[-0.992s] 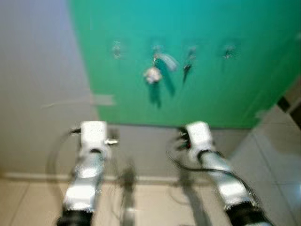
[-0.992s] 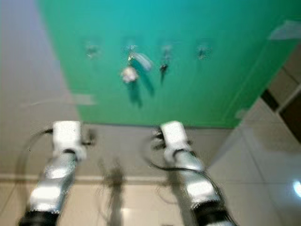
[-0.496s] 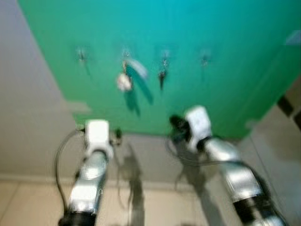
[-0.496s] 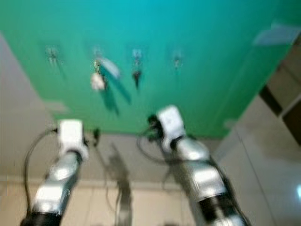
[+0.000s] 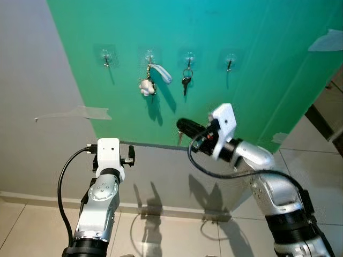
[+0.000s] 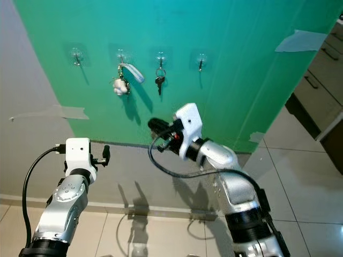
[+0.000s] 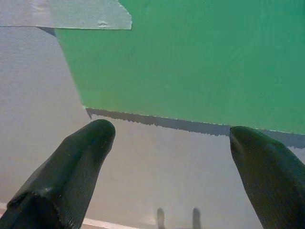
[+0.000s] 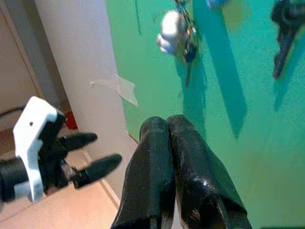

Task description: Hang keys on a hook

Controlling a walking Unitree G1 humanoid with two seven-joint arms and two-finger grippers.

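Closest to the robot, the left pincer (image 5: 130, 155) is low in front of the grey wall with its fingers (image 7: 81, 157) spread wide and nothing in them. The right pincer (image 8: 169, 143) is higher, by the green board (image 5: 257, 80), clenched tight with a small key in it. Farther off, 4 hooks sit in a row. The second hook (image 5: 149, 55) holds keys with a white charm (image 5: 146, 88). The third hook (image 5: 188, 58) holds a dark key (image 5: 185, 81). If the right pincer swings closer, it could knock those keys off.
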